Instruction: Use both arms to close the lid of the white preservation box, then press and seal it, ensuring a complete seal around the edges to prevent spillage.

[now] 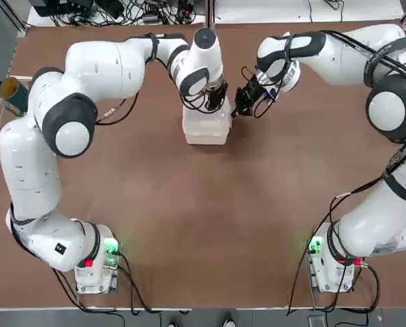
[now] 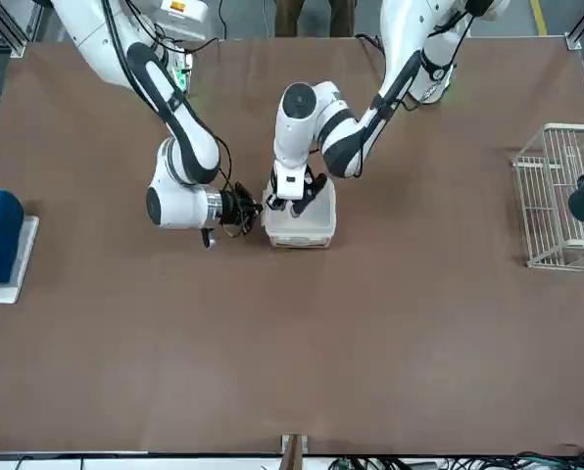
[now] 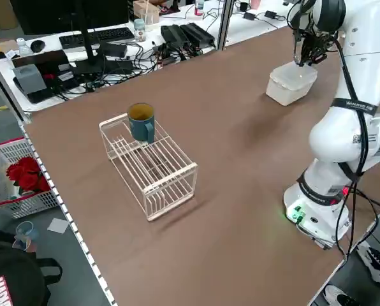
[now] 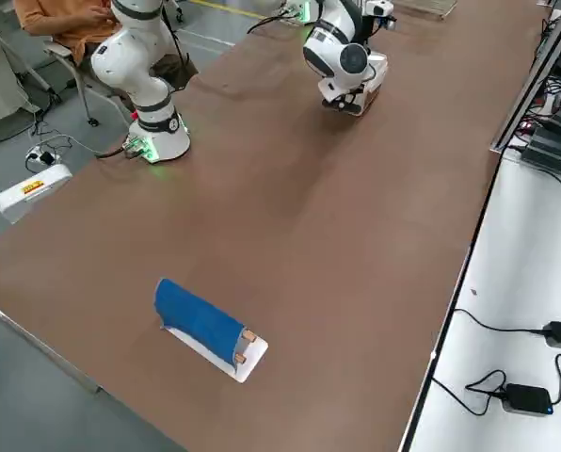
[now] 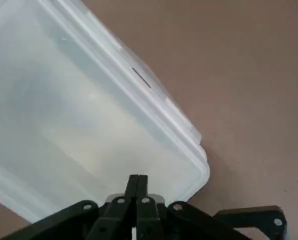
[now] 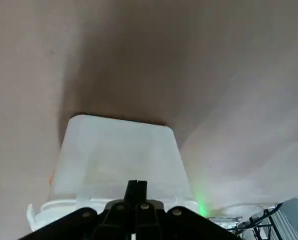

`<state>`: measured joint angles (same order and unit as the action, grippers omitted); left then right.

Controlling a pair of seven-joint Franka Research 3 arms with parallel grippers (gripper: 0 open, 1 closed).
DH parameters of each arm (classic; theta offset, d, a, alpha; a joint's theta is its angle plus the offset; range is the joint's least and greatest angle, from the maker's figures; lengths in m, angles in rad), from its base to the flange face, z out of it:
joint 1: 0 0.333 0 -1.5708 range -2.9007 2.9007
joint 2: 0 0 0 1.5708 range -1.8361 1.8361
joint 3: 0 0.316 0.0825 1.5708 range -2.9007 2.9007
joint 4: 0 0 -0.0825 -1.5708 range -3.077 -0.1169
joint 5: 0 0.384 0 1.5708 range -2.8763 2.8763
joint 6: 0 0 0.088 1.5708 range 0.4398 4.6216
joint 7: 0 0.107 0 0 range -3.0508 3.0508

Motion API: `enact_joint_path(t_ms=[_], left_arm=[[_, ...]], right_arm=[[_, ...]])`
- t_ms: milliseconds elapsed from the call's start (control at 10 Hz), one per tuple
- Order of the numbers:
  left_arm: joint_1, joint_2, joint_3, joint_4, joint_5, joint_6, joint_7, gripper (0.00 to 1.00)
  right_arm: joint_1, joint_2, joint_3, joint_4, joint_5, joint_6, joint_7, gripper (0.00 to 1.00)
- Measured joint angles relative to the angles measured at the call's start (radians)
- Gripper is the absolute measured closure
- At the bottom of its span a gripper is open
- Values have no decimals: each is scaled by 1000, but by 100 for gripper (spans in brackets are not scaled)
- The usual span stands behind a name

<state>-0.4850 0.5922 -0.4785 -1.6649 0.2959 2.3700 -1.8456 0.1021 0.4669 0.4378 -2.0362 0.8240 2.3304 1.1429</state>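
You see left gripper [image 1: 219, 102], jaws shut, tips on lid [image 1: 206, 124]; right gripper [image 1: 238, 107], shut, maybe touching box [image 2: 298, 223] side.

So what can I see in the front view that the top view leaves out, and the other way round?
Only the front view shows the whole white wire rack at one table edge and the blue roll on a white pad at the other.

Only the top view clearly shows the two arm bases with their green lights.

Both show the white preservation box with its lid on, the left gripper shut, pressing down on it, and the right gripper shut against its side.
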Motion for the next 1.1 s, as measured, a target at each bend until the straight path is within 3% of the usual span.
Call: enact_joint_path(t_ms=[1100], left_arm=[[2, 2, 0, 3, 0, 0, 0, 99]], right_arm=[[7, -3, 0, -8, 8, 20, -1, 99]])
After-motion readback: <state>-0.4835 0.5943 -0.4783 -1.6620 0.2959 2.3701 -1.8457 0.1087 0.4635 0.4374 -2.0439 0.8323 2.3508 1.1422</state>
